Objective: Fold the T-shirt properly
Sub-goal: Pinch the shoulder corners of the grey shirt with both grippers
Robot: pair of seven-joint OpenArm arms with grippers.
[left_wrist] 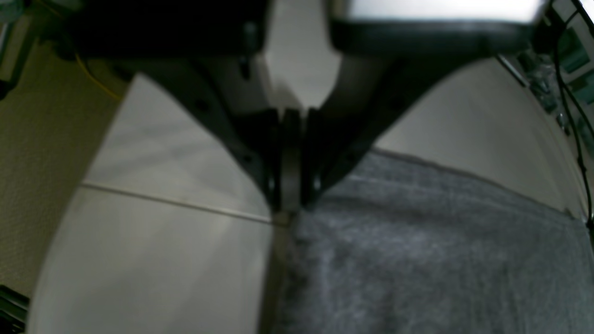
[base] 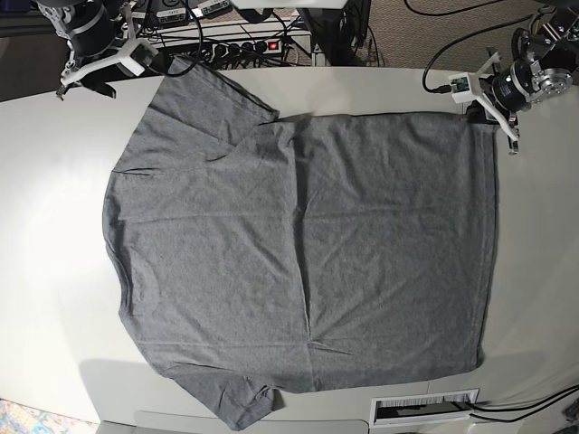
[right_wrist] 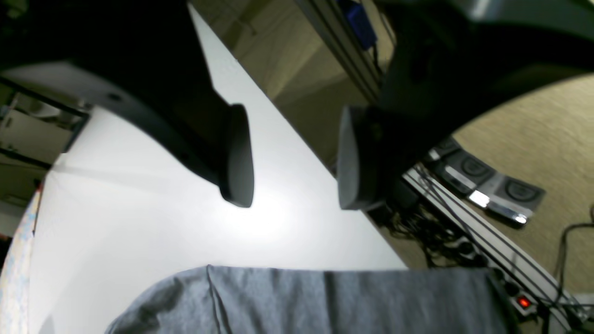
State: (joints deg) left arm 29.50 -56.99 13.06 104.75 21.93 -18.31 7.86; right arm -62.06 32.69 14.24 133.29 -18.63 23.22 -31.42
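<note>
The T-shirt (base: 298,244) lies spread flat on the white table (base: 534,253). The left gripper (left_wrist: 290,211) has its jaws pressed together at the shirt's corner; whether cloth is pinched is unclear. The right gripper (right_wrist: 292,157) hangs with jaws wide apart, holding nothing.

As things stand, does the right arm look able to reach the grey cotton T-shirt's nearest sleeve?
Probably yes: the right gripper hangs open over bare table, the grey cotton T-shirt sleeve lies just below, nothing between.

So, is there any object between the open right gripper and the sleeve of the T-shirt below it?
Nothing visible. The right gripper hangs open over bare table, and the T-shirt sleeve edge lies just beyond, uncovered.
</note>
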